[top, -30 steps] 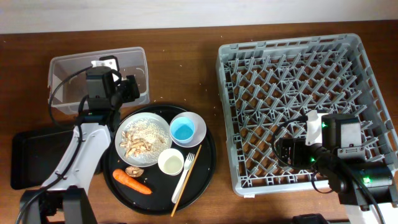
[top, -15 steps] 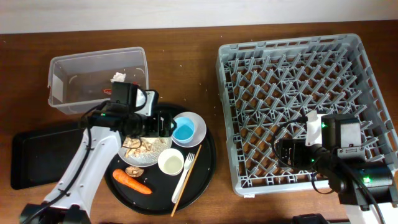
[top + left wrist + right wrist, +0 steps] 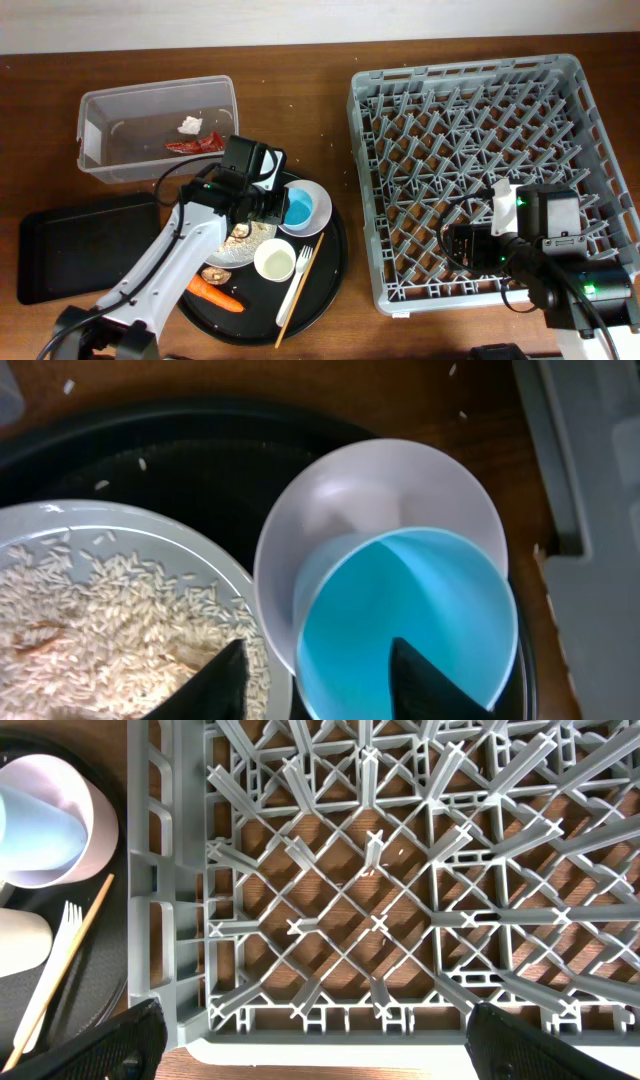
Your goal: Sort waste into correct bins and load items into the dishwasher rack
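Observation:
My left gripper (image 3: pixel 276 205) (image 3: pixel 325 678) is open over the round black tray. One finger is above the rice on the white plate (image 3: pixel 110 610) and the other above the light blue cup (image 3: pixel 405 620) (image 3: pixel 293 208), which stands in the white bowl (image 3: pixel 375 490). The red wrapper (image 3: pixel 192 145) and white tissue (image 3: pixel 189 124) lie in the clear tub (image 3: pixel 100 110). The carrot (image 3: pixel 215 292), brown lump (image 3: pixel 213 274), small white cup (image 3: pixel 275 261), fork (image 3: pixel 299 283) and chopsticks (image 3: pixel 290 318) lie on the round tray. My right gripper (image 3: pixel 462 247) (image 3: pixel 330 1045) is open and empty over the front edge of the grey rack (image 3: pixel 560 90).
The shallow black rectangular tray (image 3: pixel 70 250) lies at the front left. The round black tray (image 3: pixel 335 250) sits between the tub and the rack. The right wrist view shows the rack's pegs (image 3: pixel 375 850), the bowl (image 3: pixel 95 810) and the fork (image 3: pixel 45 990).
My left arm has swung from above the clear tub to the right, over the round tray and the blue cup. The wrapper and tissue now show in the tub. The right arm is still.

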`<act>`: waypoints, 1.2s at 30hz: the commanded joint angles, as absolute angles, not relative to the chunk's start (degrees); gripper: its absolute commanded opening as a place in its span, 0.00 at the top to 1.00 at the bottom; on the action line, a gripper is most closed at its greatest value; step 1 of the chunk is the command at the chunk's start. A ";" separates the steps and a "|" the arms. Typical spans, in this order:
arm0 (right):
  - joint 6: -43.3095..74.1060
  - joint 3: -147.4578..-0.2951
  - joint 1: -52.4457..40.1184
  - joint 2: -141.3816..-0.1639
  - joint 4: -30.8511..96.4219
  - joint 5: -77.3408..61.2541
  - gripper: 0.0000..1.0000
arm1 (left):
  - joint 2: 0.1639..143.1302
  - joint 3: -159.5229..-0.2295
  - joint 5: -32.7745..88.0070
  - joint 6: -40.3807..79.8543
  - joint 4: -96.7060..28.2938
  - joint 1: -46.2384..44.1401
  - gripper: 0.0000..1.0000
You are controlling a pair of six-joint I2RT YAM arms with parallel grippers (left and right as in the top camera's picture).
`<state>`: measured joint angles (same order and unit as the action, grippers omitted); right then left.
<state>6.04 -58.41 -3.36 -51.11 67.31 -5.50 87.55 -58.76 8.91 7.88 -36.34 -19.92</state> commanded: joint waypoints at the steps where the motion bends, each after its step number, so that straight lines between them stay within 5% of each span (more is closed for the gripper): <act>1: 6.50 -59.46 -2.96 -51.00 67.33 -5.80 0.02 | 88.53 -58.98 7.86 7.68 -36.03 -20.14 0.70; 7: 6.50 -59.46 -2.96 -51.00 67.35 -5.80 0.01 | 91.39 -58.98 7.88 7.68 -35.99 -20.36 0.73; 10: 6.50 -59.46 -2.96 -51.00 67.35 -5.78 0.02 | 91.39 -58.98 7.88 7.68 -35.00 -20.36 0.99; 16: 6.50 -59.46 -2.96 -51.00 67.48 -5.80 0.02 | 88.99 -63.61 9.41 7.68 -38.68 -20.32 1.00; 21: 6.50 -59.48 -2.96 -51.00 63.94 -7.25 0.01 | 83.74 -68.95 32.95 6.07 -39.27 -14.22 1.00; 25: 2.28 -59.48 -2.92 -52.42 57.23 -26.20 0.02 | 83.90 -68.95 60.77 0.32 -39.05 -8.29 1.00; 28: -9.98 -59.46 -2.94 -57.98 55.53 -53.84 0.02 | 83.90 -68.95 69.01 -3.27 -39.07 -8.12 1.00; 36: -30.26 -59.46 -3.62 -64.88 57.67 -72.86 0.02 | 84.09 -68.51 79.31 -13.37 -39.38 -8.08 1.00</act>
<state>-25.47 -58.41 -3.07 -64.69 58.04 -66.94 84.25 -68.16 75.35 -10.61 -39.44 -8.27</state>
